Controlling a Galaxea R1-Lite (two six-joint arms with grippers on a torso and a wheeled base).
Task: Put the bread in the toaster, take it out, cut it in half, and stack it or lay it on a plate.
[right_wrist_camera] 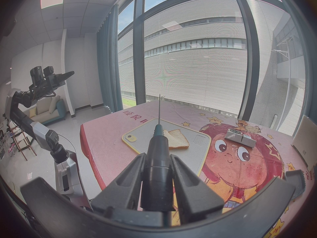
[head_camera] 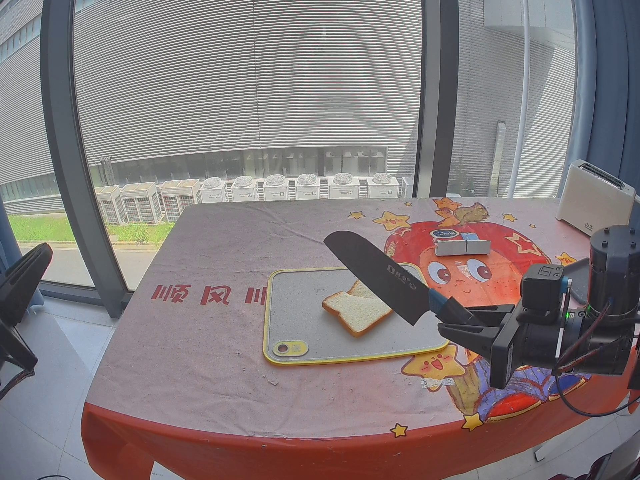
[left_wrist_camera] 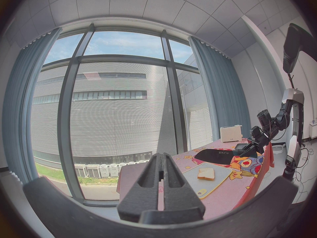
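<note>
The right end effector (head_camera: 467, 321) is clamped on the dark handle of a black-bladed knife (head_camera: 380, 275), its two fingers closed against the grip from either side. It holds the blade in the air over the right half of a grey, yellow-rimmed cutting board (head_camera: 300, 315). In the right wrist view the end effector (right_wrist_camera: 158, 157) holds the knife (right_wrist_camera: 158, 162) with its blade edge-on, the tip pointing out toward the window. In the left wrist view the knife (left_wrist_camera: 214, 156) hangs clear of the board (left_wrist_camera: 218, 179), not touching it.

The bread (head_camera: 358, 309), a single slice, lies flat on the board beneath the blade and apart from it. It also shows in the left wrist view (left_wrist_camera: 206, 174) and the right wrist view (right_wrist_camera: 176, 138).

The left end effector (left_wrist_camera: 161, 156) is raised well off to the left of the counter (head_camera: 200, 355), fingers pressed together with nothing between them.

The white toaster (head_camera: 593, 198) stands at the counter's far right corner, well apart from the board; its slots cannot be seen into. A small grey block (head_camera: 462, 245) sits on the cartoon-printed pink cloth between board and toaster.
</note>
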